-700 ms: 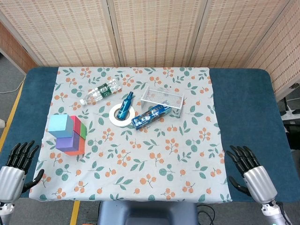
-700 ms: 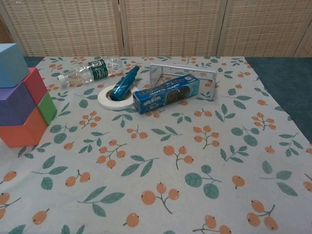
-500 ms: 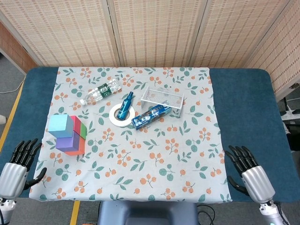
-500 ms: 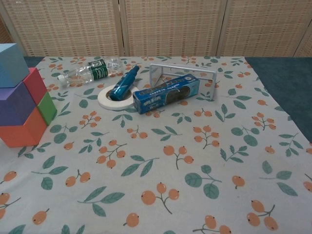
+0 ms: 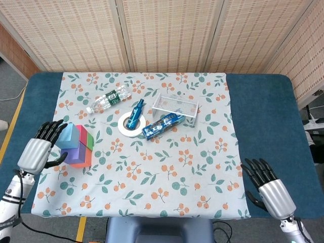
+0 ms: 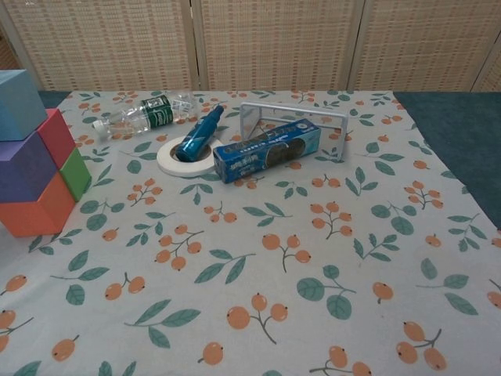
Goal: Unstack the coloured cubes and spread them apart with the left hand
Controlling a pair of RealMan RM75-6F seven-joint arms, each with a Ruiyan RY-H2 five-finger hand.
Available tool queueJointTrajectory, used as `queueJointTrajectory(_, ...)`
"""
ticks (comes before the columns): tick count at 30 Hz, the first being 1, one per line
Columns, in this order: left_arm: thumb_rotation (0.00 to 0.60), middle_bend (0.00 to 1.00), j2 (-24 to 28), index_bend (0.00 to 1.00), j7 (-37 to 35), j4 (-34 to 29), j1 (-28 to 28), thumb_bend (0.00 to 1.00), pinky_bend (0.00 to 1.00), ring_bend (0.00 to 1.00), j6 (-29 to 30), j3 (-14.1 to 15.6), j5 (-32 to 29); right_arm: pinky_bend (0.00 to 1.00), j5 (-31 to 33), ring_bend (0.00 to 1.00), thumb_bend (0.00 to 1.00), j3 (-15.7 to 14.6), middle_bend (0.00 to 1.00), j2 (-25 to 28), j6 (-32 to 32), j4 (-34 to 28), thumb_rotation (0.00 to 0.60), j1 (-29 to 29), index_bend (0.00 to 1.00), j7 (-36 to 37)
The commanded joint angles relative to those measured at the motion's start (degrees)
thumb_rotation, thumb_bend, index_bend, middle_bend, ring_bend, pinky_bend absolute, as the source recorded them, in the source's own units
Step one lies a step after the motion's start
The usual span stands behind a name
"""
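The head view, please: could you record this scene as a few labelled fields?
stack: coloured cubes piled at the cloth's left edge, light blue on top
left robot hand: fingers spread, beside the stack, holding nothing
right robot hand: open, at the near right corner
centre: blue box, tape roll, wire basket, bottle

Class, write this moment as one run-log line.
left hand: open, beside cube stack, contact unclear | right hand: open, idle at table edge | cubes: stacked
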Motion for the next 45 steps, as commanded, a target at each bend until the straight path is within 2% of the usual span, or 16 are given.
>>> queueJointTrajectory(1, 0.6, 0.0, 2.5, 0.0, 3.5, -3.3, -3.9, 0.35, 0.06, 0.0, -6.7, -1.7, -5.6, 0.0, 0.5, 0.0, 0.25, -0.2, 0.0, 0.9, -0.9, -0.7, 0.6, 0.5, 0.0, 1.1)
queueJointTrajectory(9, 0.6, 0.0, 2.5, 0.0, 6.6, -3.9, -5.9, 0.35, 0.07, 0.0, -10.0, -2.0, -9.8, 0.0, 1.6, 0.0, 0.25, 0.1, 0.0, 1.3, -1.8, -0.9, 0.6, 0.7, 0.0, 1.5)
queueJointTrajectory(10, 0.6, 0.0, 2.3, 0.0, 6.5, -3.8, -6.1, 0.35, 0.07, 0.01, -10.2, -2.1, -10.0, 0.0, 1.6, 0.0, 0.25, 0.1, 0.0, 1.4, -1.8, -0.9, 0.6, 0.7, 0.0, 1.5)
queueJointTrajectory(12, 0.6, 0.02, 2.2, 0.02, 6.0, -3.5, -6.5, 0.35, 0.1, 0.11, -10.9, -2.1, -10.6, 0.0, 1.5, 0.0, 0.25, 0.1, 0.0, 1.4, -1.4, -1.1, 0.6, 0.6, 0.0, 1.5)
queueJointTrajectory(13, 0.6, 0.06, 2.2, 0.05, 5.9, -3.4, -6.5, 0.35, 0.11, 0.16, -11.1, -2.0, -10.8, 0.0, 1.5, 0.0, 0.25, 0.1, 0.0, 1.5, -1.2, -1.1, 0.6, 0.5, 0.0, 1.6)
queueJointTrajectory(15, 0.6, 0.2, 2.4, 0.19, 5.2, -3.5, -6.8, 0.35, 0.16, 0.29, -12.1, -1.7, -11.3, 0.0, 1.4, 0.0, 0.25, 0.2, 0.0, 1.5, -0.7, -1.3, 0.6, 0.4, 0.0, 1.5)
queueJointTrajectory(16, 0.6, 0.24, 2.5, 0.22, 5.1, -3.5, -6.9, 0.35, 0.18, 0.32, -12.4, -1.6, -11.5, 0.0, 1.4, 0.0, 0.25, 0.3, 0.0, 1.5, -0.6, -1.3, 0.6, 0.3, 0.0, 1.5)
queueJointTrajectory(19, 0.6, 0.31, 2.6, 0.27, 4.4, -3.4, -7.2, 0.34, 0.2, 0.4, -12.9, -1.5, -11.5, 0.0, 1.4, 0.0, 0.25, 0.2, 0.0, 1.5, -0.6, -1.3, 0.6, 0.3, 0.0, 1.3)
queueJointTrajectory(23, 0.6, 0.49, 2.7, 0.36, 3.0, -3.1, -7.5, 0.37, 0.25, 0.52, -12.8, -1.3, -10.6, 0.0, 1.5, 0.0, 0.25, 0.1, 0.0, 1.5, -1.0, -1.4, 0.6, 0.3, 0.0, 1.0)
queueJointTrajectory(27, 0.6, 0.54, 0.7, 0.39, 2.2, 0.1, -7.6, 0.39, 0.31, 0.54, -8.9, -2.3, -8.6, 0.0, 2.0, 0.0, 0.25, 0.0, 0.0, 1.6, -1.7, -1.8, 0.6, 0.2, 0.0, 0.5)
queueJointTrajectory(31, 0.6, 0.56, 0.1, 0.4, 0.8, 1.4, -7.8, 0.4, 0.32, 0.54, -8.2, -2.8, -8.3, 0.0, 2.3, 0.0, 0.25, 0.0, 0.0, 1.8, -2.0, -1.9, 0.6, 0.2, 0.0, 0.3)
queueJointTrajectory(32, 0.6, 0.55, 0.0, 0.4, -0.4, 2.0, -8.1, 0.4, 0.32, 0.54, -8.2, -3.3, -8.6, 0.0, 2.5, 0.0, 0.25, 0.0, 0.0, 1.9, -2.3, -2.0, 0.6, 0.2, 0.0, 0.1)
queueJointTrajectory(33, 0.6, 0.55, -0.5, 0.4, -4.5, 2.6, -8.9, 0.4, 0.32, 0.53, -8.8, -5.4, -10.6, 0.0, 2.7, 0.0, 0.25, 0.1, 0.0, 2.0, -2.4, -2.2, 0.6, 0.2, 0.0, -0.1)
queueJointTrajectory(35, 0.6, 0.54, -0.8, 0.4, -7.7, 3.4, -9.9, 0.4, 0.32, 0.52, -10.2, -6.1, -10.8, 0.0, 2.7, 0.0, 0.25, 0.0, 0.0, 2.0, -2.6, -2.4, 0.6, 0.2, 0.0, -0.3)
queueJointTrajectory(38, 0.6, 0.52, -1.1, 0.39, -9.2, 1.7, -10.9, 0.4, 0.31, 0.51, -10.9, -5.2, -8.1, 0.0, 2.9, 0.0, 0.25, 0.1, 0.0, 1.9, -3.0, -2.5, 0.6, 0.3, 0.0, -0.3)
queueJointTrajectory(45, 0.6, 0.51, -2.3, 0.38, -2.7, -5.3, -12.6, 0.39, 0.29, 0.5, -8.8, -3.0, -1.6, 0.0, 2.8, 0.0, 0.25, 0.0, 0.0, 1.7, -3.4, -2.2, 0.6, 0.7, 0.0, 1.2)
